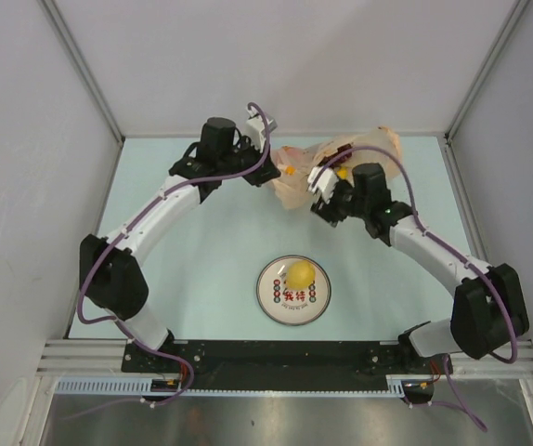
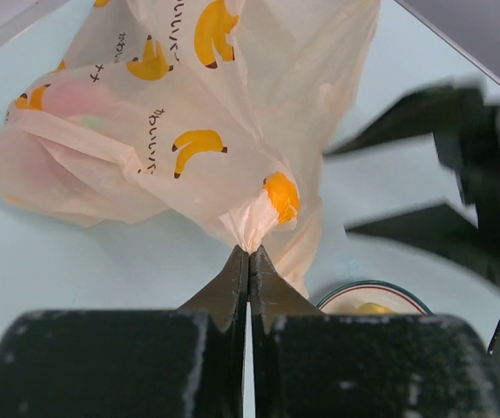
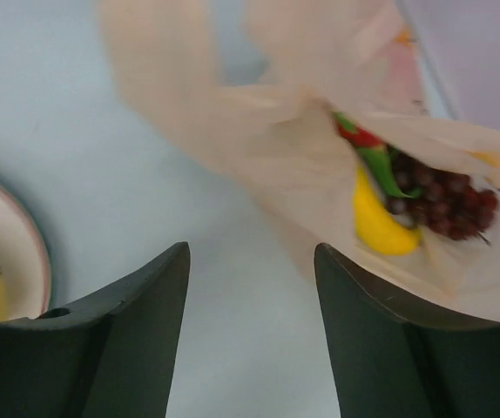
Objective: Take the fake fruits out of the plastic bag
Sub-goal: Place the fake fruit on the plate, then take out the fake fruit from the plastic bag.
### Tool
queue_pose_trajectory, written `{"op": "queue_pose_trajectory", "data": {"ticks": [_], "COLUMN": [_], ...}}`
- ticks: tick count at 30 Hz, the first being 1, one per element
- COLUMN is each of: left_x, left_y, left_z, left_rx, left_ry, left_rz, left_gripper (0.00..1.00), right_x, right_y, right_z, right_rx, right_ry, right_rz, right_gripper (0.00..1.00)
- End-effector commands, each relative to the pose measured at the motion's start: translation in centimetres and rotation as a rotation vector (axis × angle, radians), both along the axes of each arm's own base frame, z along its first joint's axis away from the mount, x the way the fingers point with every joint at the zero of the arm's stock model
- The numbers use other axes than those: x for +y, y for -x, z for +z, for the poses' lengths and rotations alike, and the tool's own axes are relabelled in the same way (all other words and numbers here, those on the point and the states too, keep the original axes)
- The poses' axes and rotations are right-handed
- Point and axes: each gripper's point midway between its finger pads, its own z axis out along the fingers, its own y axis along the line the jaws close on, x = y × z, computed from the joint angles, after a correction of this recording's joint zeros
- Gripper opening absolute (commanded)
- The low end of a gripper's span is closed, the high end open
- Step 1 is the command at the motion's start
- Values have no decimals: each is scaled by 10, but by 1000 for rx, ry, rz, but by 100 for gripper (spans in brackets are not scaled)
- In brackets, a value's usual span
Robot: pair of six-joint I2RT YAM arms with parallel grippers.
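Pale-orange, thin and crinkled, the plastic bag (image 1: 341, 160) lies at the far side of the light blue surface (image 1: 201, 269), between the ends of the two arms. The left gripper (image 2: 248, 254) is fully closed and pinches a small fold of the bag, which has bananas printed on it. The right gripper (image 3: 250, 261) has its jaws apart with nothing between them, just in front of the bag's mouth. Inside the mouth one sees a yellow banana (image 3: 376, 228), a dark grape bunch (image 3: 449, 198) and a red dragon fruit (image 3: 361, 139) with green tips. The lemon (image 1: 301, 274) sits on the white plate (image 1: 268, 299) with red characters, well apart from the bag.
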Motion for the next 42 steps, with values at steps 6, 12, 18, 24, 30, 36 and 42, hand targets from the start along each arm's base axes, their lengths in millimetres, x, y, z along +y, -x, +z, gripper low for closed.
{"op": "queue_pose_trajectory", "data": {"ticks": [6, 12, 18, 24, 30, 36, 42], "left_x": [15, 22, 50, 78, 65, 60, 54], "left_y": [11, 14, 1, 0, 16, 19, 31], "left_z": [15, 40, 95, 76, 64, 79, 82], "left_rx": [-13, -76, -198, -261, -191, -207, -182], "left_ry": [13, 14, 51, -75, -26, 4, 17], "left_rz": [17, 10, 39, 73, -7, -36, -103], "left_gripper": [0, 0, 0, 0, 0, 0, 0], "right_x": [-14, -11, 37, 81, 48, 47, 56], "right_y": [-81, -119, -83, -65, -122, -155, -182], "right_z": [106, 24, -39, -10, -9, -10, -19], "right_rx": [-201, -156, -35, -42, -179, -264, -303], "right_ry": [-406, -245, -138, -244, -194, -165, -134], "right_rz": [-247, -343, -178, -118, -268, -304, -319], "right_gripper": [41, 0, 0, 0, 0, 50, 63]}}
